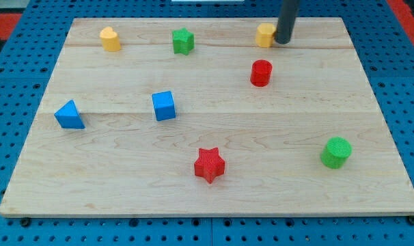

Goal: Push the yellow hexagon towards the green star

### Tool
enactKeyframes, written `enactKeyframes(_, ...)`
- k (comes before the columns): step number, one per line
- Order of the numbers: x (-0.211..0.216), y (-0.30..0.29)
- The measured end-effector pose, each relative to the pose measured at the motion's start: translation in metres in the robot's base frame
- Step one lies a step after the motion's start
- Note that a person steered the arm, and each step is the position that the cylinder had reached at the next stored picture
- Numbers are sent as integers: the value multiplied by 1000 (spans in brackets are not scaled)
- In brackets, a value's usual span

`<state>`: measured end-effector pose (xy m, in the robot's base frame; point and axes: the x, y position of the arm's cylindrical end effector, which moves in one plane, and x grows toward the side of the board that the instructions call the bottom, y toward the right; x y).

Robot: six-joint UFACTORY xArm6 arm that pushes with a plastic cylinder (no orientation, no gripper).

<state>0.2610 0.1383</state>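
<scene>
The yellow hexagon [264, 35] sits near the view's top, right of centre, on the wooden board [207, 178]. The green star [183, 41] lies to its left along the same top strip. My tip [283, 40] is at the hexagon's right side, touching or nearly touching it. The dark rod rises out of the view's top.
A yellow heart-like block [110, 39] is at the top left. A red cylinder [261, 72] lies just below the hexagon. A blue cube [164, 106] and blue triangle [70, 115] are at mid left. A red star [209, 165] and green cylinder [336, 152] are lower.
</scene>
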Motion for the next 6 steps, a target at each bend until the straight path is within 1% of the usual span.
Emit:
enactKeyframes(1,-9,27)
enactKeyframes(2,-25,21)
enactKeyframes(3,-26,-33)
enactKeyframes(4,-11,-61)
enactKeyframes(6,25,-63)
